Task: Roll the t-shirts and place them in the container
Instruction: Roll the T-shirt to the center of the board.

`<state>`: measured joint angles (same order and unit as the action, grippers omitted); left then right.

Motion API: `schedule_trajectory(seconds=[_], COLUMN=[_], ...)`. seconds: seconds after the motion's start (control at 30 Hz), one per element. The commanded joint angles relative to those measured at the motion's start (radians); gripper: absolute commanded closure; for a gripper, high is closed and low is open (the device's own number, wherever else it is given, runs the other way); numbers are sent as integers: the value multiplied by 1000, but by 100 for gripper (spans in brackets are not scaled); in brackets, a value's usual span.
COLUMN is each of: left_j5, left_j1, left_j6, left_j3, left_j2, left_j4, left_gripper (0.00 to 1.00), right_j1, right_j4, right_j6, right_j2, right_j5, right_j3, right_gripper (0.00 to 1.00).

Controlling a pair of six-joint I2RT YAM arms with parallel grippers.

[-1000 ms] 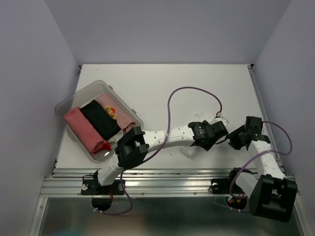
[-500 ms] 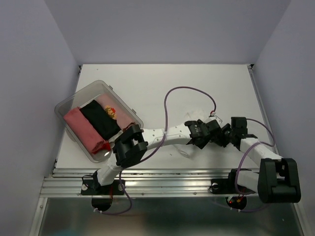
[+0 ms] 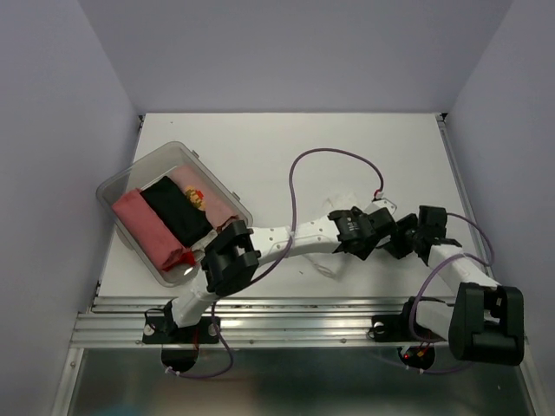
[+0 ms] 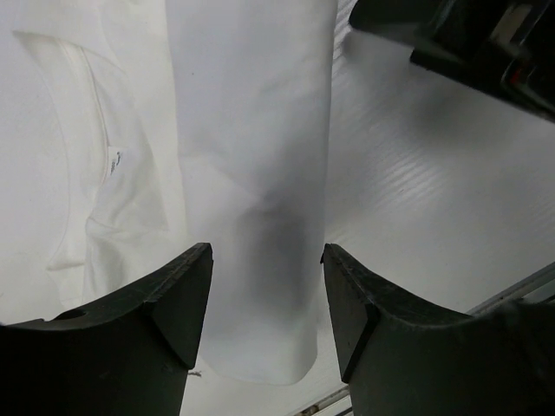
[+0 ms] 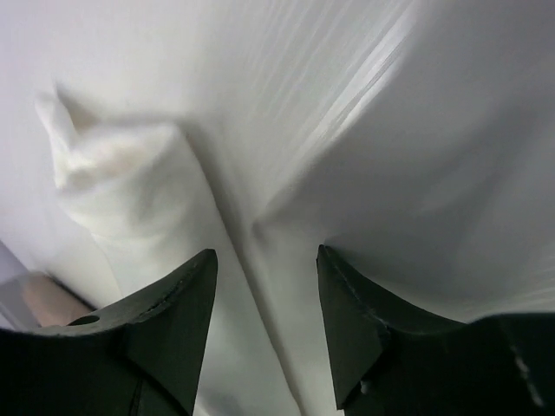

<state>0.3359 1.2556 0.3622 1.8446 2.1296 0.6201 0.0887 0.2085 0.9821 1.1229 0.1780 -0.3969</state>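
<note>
left fingers (image 4: 169, 303) and right fingers (image 5: 160, 316) stand spread, gripping nothing, over the white t-shirt (image 4: 251, 130) only partly rolled into a smooth tube.

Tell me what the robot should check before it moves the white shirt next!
1. The left claw is open, with a finger on either side of the white t-shirt roll: ok.
2. The right claw is open above the white cloth: ok.
3. Whole shirt rolled: not ok. A flat part with the neck label lies beside the roll.
4. Claws apart from each other: cannot tell. They sit very close in the top view.
5. The other t-shirts are inside the clear tub: ok.
</note>
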Motion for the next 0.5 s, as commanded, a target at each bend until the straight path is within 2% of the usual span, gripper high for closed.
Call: schedule_trajectory(seconds=[0.0, 0.07, 0.23, 0.47], left_j5=[84, 121, 198, 259], left_j1=[28, 37, 42, 50], left_j6=[27, 18, 24, 21], left_j3=[132, 169, 304, 317], left_j2=[58, 95, 205, 262], left_j4=[67, 96, 190, 207], left_gripper=[35, 34, 30, 26], right_j1=[155, 204, 215, 215], right_j4=[61, 74, 72, 71], right_j6=[-101, -138, -152, -157], right_j2=[34, 40, 43, 49], right_j5=[-5, -2, 18, 25], right_j3=[-13, -28, -42, -37], right_gripper=[42, 41, 40, 39])
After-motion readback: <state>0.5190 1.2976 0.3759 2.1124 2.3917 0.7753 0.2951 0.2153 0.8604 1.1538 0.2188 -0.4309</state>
